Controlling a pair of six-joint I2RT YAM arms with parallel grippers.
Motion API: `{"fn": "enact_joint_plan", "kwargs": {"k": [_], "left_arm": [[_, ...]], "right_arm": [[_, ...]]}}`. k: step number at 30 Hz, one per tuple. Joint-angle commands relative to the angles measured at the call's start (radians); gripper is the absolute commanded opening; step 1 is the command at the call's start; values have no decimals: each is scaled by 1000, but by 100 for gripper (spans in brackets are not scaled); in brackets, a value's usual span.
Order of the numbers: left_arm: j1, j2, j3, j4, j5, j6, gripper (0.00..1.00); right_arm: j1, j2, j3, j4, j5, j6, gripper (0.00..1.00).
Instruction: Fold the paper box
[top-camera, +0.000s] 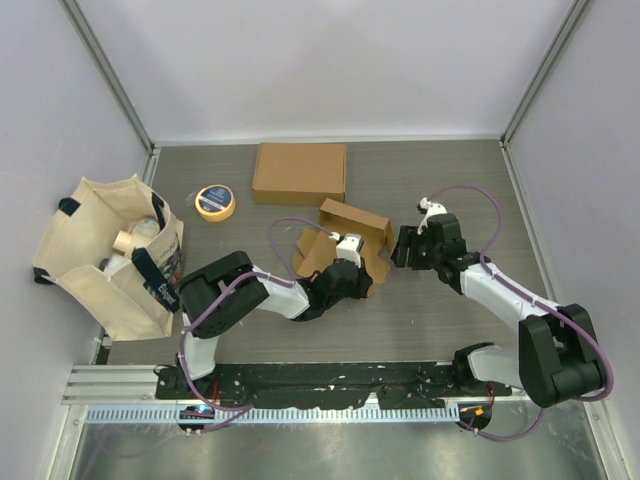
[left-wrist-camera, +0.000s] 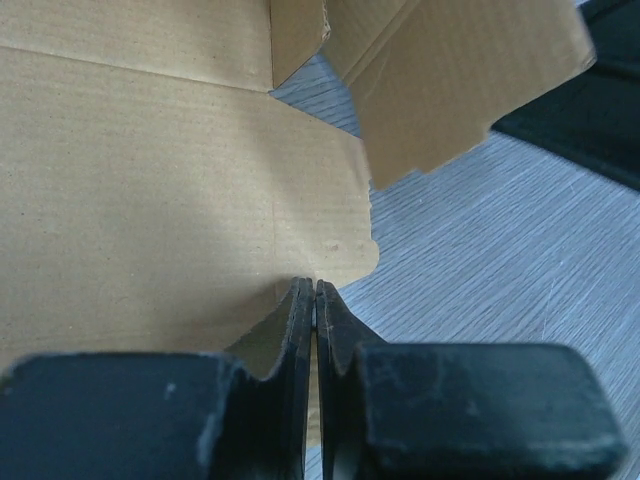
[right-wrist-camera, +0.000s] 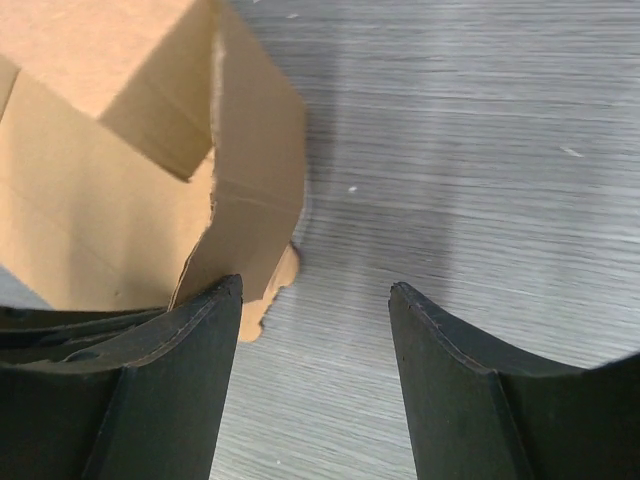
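The paper box (top-camera: 345, 243) is brown cardboard, partly folded, standing mid-table with its flaps loose. My left gripper (top-camera: 350, 272) is at the box's near side. In the left wrist view its jaws (left-wrist-camera: 316, 285) are pressed together at the edge of a broad panel of the box (left-wrist-camera: 150, 180), with a thin strip of cardboard in the slit between them. My right gripper (top-camera: 402, 246) stands open just right of the box. In the right wrist view its left finger (right-wrist-camera: 190, 340) sits against a hanging flap (right-wrist-camera: 255, 170), and only bare table lies between the fingertips (right-wrist-camera: 315, 285).
A flat, closed cardboard box (top-camera: 300, 172) lies at the back. A roll of yellow tape (top-camera: 215, 202) lies to its left. A cream tote bag (top-camera: 110, 250) with items inside stands at the left edge. White walls enclose the grey wood table (top-camera: 450, 320).
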Motion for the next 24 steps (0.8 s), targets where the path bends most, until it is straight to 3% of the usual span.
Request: {"fn": "enact_joint_plan", "kwargs": {"k": [1,15,24], "left_arm": [[5,29,-9,-72,-8,-1,9],[5,15,-46,-51,-19,-3,7],[5,15,-75,-9,-23,9,7]], "right_arm": [[59,29,23,125,-55,-42,66],[137,127,3,361,7,-85,63],[263,208,-28,561,245,-36,51]]}}
